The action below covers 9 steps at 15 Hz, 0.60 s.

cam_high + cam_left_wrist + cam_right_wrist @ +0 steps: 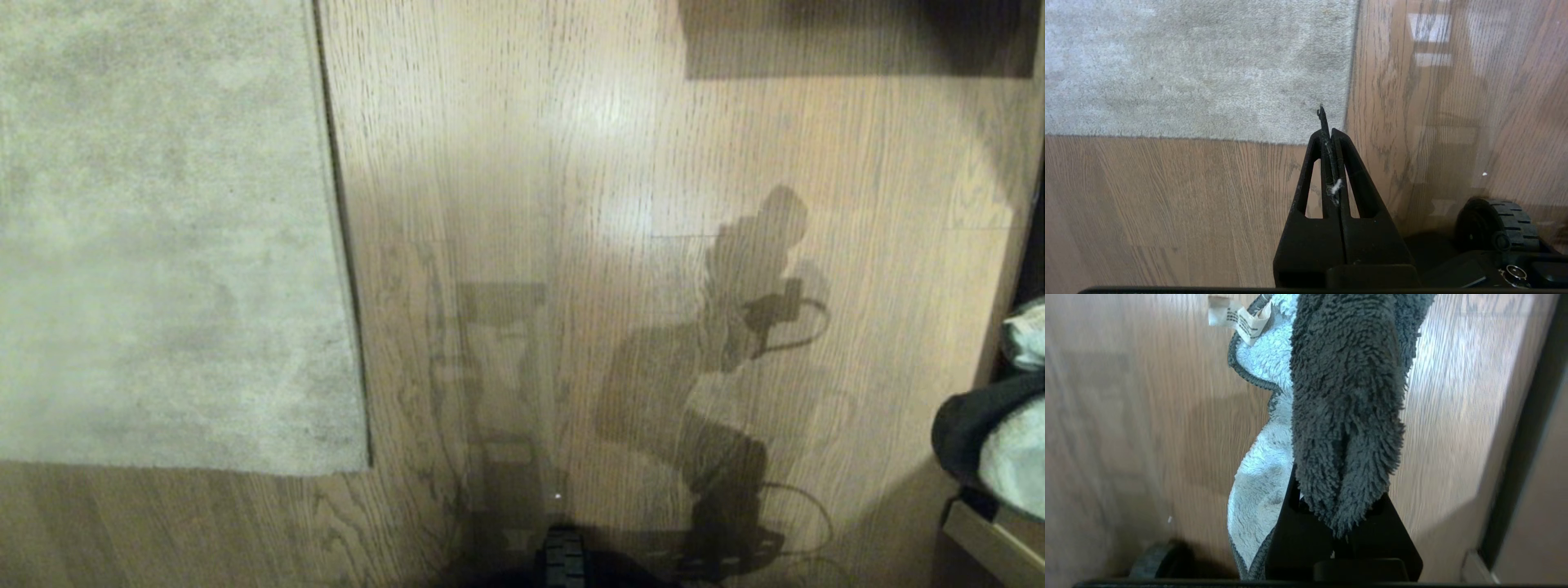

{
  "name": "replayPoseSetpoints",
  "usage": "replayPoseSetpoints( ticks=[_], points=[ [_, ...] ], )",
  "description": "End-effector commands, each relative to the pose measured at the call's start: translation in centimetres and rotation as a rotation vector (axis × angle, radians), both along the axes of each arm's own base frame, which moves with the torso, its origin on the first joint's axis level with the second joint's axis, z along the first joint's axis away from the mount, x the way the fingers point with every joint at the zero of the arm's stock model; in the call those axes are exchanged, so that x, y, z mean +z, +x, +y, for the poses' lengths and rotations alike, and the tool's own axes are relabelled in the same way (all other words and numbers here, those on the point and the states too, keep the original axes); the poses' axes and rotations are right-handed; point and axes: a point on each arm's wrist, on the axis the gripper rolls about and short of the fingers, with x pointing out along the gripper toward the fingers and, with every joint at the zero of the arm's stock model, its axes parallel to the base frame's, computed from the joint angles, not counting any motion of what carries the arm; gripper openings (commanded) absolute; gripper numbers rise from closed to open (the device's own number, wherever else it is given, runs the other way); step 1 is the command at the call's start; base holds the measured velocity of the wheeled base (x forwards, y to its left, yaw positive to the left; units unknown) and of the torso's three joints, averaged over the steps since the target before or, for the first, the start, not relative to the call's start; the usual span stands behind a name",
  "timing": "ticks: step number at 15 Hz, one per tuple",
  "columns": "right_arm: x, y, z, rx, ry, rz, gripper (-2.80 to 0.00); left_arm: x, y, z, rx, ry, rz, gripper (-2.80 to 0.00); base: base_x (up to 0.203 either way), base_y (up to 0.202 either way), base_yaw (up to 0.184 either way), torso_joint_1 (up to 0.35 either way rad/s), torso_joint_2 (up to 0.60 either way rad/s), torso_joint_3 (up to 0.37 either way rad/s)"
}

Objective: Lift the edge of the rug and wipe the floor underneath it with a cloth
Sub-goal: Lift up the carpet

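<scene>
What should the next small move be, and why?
Probably bring the left pincer down to the rug edge near its corner. It is shut and empty above the floor, the rug lies flat, and the right pincer already holds the cloth.

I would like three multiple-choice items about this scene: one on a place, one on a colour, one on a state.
1. Where does the rug lie in the head view?
A. on the robot's left
B. on the robot's right
C. across the middle, under the base

2. Which colours does the cloth show?
A. pink and black
B. dark grey and pale blue
C. plain white

3. How is the rug edge?
A. rolled up
B. lifted by a gripper
C. flat on the floor

Answers:
1. A, it fills the left part while bare planks take the rest.
2. B, both sides hang from the shut right gripper.
3. C, the border lies flat and the shut left gripper holds nothing of it.
</scene>
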Motion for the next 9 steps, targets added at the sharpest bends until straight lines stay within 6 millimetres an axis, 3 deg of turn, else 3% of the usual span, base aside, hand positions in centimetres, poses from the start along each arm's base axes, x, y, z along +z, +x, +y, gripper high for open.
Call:
replayPoseSetpoints(
  ticks=[1,9],
  points=[
    [-0.8,-2.9,0.5,0.005,-0.030,-0.058,-2.80,0.0,0.0,0.0,0.000,0.000,0.000,-2.80,0.000,0.000,0.000,0.000,0.00,0.000],
    [-5.6,-4.0,0.1,-0.010,-0.025,-0.026,-2.80,0.0,0.0,0.0,0.000,0.000,0.000,-2.80,0.000,0.000,0.000,0.000,0.00,0.000]
  ],
)
